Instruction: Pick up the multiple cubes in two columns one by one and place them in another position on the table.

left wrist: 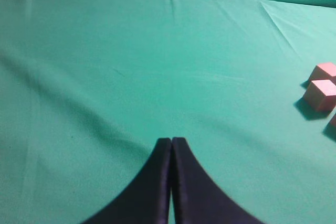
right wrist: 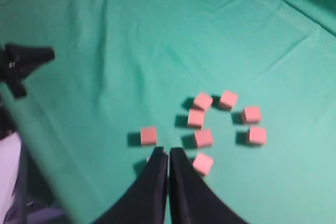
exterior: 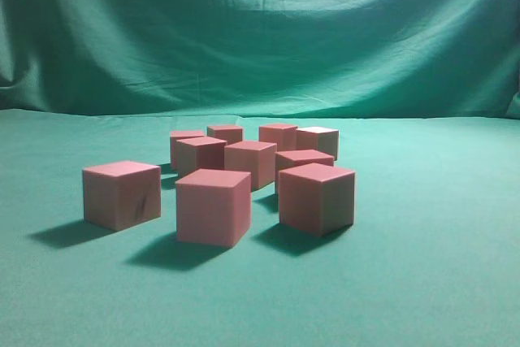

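Cubes [exterior: 213,206] crowd the middle of the green worktop [exterior: 439,282] — ten that we can count, in a loose cluster, bare cloth open on every side up to the backdrop [exterior: 260,30]. Our right pincer [right wrist: 168,153] hangs pressed together above the near rim of the group, pinching nothing, one cube just to its right. Our left pincer [left wrist: 171,142], likewise pressed together and empty, sits well apart — three cubes show at that view's right edge.

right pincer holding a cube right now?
No. In the right wrist view the right pincer is shut on nothing, high above the table, and the cubes all lie on the cloth.
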{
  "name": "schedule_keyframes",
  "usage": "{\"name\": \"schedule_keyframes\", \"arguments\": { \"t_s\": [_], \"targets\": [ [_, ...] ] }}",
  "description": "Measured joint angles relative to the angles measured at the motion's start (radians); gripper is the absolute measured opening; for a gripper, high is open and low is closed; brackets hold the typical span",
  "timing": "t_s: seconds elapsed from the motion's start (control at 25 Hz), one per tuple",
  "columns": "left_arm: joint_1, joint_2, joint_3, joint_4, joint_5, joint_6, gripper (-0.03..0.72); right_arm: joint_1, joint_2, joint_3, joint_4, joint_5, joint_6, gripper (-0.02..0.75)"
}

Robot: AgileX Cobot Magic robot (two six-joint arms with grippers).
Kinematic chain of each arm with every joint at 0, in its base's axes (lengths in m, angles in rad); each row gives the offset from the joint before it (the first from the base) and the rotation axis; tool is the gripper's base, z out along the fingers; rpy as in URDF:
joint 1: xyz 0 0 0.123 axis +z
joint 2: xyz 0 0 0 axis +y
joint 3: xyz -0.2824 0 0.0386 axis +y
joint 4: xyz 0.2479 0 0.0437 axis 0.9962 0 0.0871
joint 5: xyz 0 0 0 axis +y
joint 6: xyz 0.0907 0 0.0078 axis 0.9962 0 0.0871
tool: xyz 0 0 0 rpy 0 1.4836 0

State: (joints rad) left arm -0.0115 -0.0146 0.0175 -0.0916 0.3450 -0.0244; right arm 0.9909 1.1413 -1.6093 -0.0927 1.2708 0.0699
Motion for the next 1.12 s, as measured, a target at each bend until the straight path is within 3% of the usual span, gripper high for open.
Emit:
{"name": "schedule_keyframes", "arguments": {
  "t_s": [0.36, 0.72, 0.92, 1.12],
  "targets": [
    [0.000, 0.000, 0.000, 0.000, 0.000, 0.000, 0.000, 0.000, -0.501, 0.475, 0.039, -0.083, -0.001, 0.000],
    [0.000, 0.000, 0.000, 0.000, 0.000, 0.000, 0.000, 0.000, -0.772, 0.764, 0.078, -0.144, 0.025, 0.000],
    [0.000, 0.000, 0.000, 0.000, 0.000, 0.000, 0.000, 0.000, -0.849, 0.976, 0.078, -0.389, 0.019, 0.000],
    [0.000, 0.000, 0.000, 0.000, 0.000, 0.000, 0.000, -0.014, -0.896, 1.197, 0.003, -0.689, 0.013, 0.000]
  ]
}}
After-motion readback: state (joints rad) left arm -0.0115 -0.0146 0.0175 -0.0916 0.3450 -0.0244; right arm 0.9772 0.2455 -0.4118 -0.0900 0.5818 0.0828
